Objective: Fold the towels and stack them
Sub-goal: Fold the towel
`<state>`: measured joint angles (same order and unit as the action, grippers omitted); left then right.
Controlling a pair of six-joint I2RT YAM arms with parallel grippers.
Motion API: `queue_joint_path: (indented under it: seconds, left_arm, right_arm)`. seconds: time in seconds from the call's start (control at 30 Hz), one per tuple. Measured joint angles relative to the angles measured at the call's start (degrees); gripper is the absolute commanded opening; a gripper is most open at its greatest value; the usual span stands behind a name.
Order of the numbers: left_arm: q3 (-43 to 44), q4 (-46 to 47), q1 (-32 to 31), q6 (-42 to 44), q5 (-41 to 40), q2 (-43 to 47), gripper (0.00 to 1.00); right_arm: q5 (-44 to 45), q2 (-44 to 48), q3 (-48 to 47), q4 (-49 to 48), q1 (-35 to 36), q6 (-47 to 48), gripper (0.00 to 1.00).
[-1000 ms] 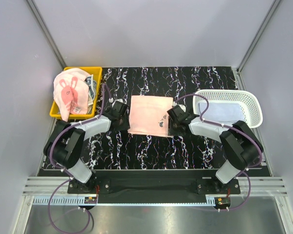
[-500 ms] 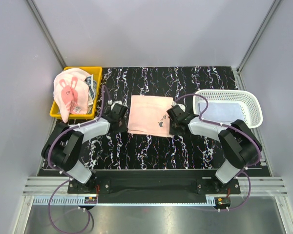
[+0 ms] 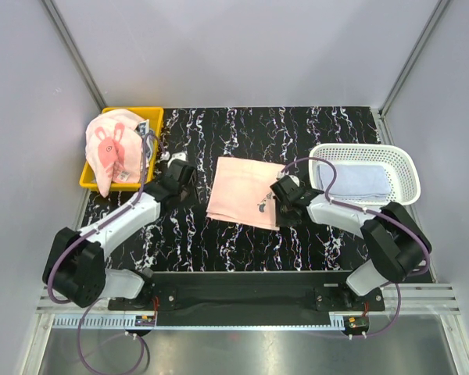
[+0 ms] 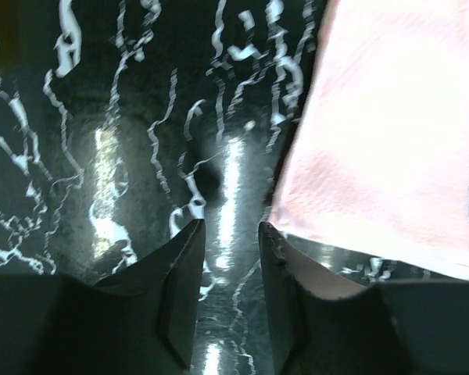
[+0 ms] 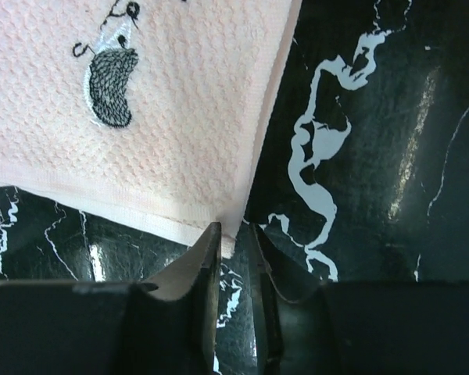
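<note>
We see the right arm reaching low towards the pink towel (image 3: pixel 242 191), which lies flat and slightly askew in the middle of the tabletop (image 3: pixel 320 133). The left end effector (image 4: pixel 230 234) sits near the towel's left edge, moderately open and empty. The right end effector (image 5: pixel 233 234) is nearly closed, at the towel's near right corner. The yellow bin (image 3: pixel 157 117) holds a rabbit-print towel (image 3: pixel 109 152) atop others. The white mesh basket (image 3: pixel 406 164) holds a pale blue towel (image 3: pixel 361 181). The tabletop is black with white veins, walled in grey.
</note>
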<state>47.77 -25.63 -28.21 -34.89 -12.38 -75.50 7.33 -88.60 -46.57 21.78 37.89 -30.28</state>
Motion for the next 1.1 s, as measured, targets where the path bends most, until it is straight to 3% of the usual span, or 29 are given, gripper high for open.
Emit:
queue_joint_path:
  seconds: [0.2,0.43,0.8,1.1]
  left_arm:
    - [4.4,4.4,-3.6,0.8,4.1,-5.1,0.38]
    - [4.2,10.8,-6.9,0.9,7.5,-14.4,0.38]
    - [5.9,10.1,-9.6,-1.8,-0.1,-21.9,0.23]
    - [-5.3,9.1,-10.8,-7.1,-1.8,-11.0,0.2]
  right_arm:
    - [0.3,3.4,-0.3,3.0,0.0,0.2,0.52]
    - [4.0,3.3,-8.1,5.4,0.0,0.5,0.61]
    - [5.1,-14.1,-15.9,2.0,-0.1,1.0,0.58]
    - [6.0,-17.0,-18.3,-0.8,5.6,2.2,0.57]
